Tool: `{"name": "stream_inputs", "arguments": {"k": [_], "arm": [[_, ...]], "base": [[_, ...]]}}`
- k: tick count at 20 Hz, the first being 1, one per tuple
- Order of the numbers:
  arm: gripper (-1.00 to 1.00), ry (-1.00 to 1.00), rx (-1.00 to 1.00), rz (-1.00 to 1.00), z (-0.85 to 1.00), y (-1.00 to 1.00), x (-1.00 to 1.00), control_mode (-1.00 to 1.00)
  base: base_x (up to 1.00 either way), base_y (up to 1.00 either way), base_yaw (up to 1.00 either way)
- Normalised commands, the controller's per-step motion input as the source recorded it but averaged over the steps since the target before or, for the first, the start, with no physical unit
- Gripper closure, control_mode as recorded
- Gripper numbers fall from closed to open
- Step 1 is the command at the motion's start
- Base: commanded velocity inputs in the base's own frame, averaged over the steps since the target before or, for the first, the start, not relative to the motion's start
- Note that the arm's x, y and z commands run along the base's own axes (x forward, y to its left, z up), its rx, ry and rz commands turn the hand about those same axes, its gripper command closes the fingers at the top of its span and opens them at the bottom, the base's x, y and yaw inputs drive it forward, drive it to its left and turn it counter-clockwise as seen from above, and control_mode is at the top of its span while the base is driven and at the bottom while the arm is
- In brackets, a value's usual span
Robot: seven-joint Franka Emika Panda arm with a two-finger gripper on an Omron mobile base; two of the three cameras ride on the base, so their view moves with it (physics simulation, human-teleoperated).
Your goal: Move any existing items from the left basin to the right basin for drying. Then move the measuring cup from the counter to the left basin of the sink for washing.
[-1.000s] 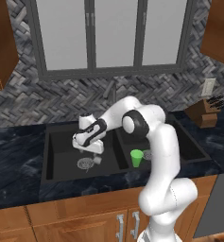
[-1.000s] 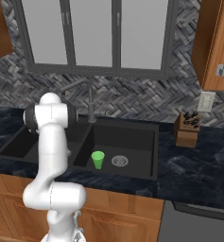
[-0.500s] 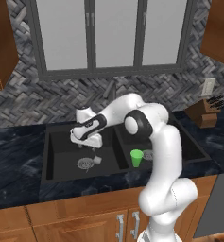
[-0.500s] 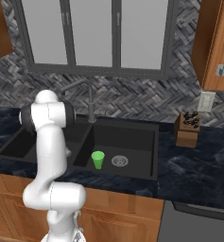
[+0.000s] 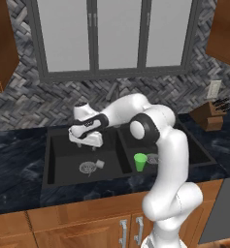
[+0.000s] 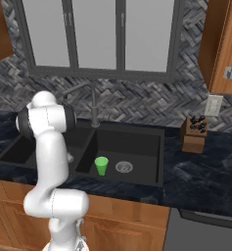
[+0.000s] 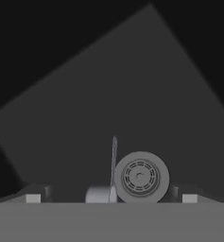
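The pale grey measuring cup [image 5: 100,163] lies on its side on the floor of the left basin [image 5: 63,160], right beside the round steel drain [image 5: 87,167]. My gripper [image 5: 83,143] hangs open a little above them, holding nothing. Looking down from the hand, the cup [image 7: 100,194] and its thin handle rest against the drain [image 7: 141,177], between my spread fingertips [image 7: 33,198]. The green tumbler [image 5: 140,162] stands upright in the right basin [image 5: 194,150], near the divider. From the right base, the tumbler [image 6: 101,165] stands next to that basin's drain [image 6: 123,167].
A dark slim faucet [image 6: 93,105] rises behind the sink's divider. A wooden knife block [image 5: 211,115] stands on the marbled counter [image 5: 14,160] at the far right. Wooden wall cabinets and a window hang above. My own arm blocks much of the left basin in the right base view.
My gripper has drifted slightly up and to the left over the left basin, jaws still open. The measuring cup and the tumbler have not moved.
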Motion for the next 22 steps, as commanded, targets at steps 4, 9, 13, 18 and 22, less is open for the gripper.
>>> {"name": "stream_inputs", "arguments": {"k": [4,9,13,18,22], "arm": [[-1.0,0.0,-0.03,0.0,0.34,0.12,-0.12,-1.0],[-1.0,0.0,-0.03,0.0,0.32,0.13,-0.15,-1.0],[-1.0,0.0,-0.02,0.0,0.32,0.11,-0.17,-1.0],[-1.0,0.0,-0.02,0.0,0.31,0.13,-0.17,-1.0],[-1.0,0.0,-0.02,0.0,0.3,0.15,-0.2,-1.0]], "base": [[0.0,0.0,0.0],[0.0,0.0,0.0],[0.0,0.0,0.0],[0.0,0.0,0.0],[0.0,0.0,0.0]]}}
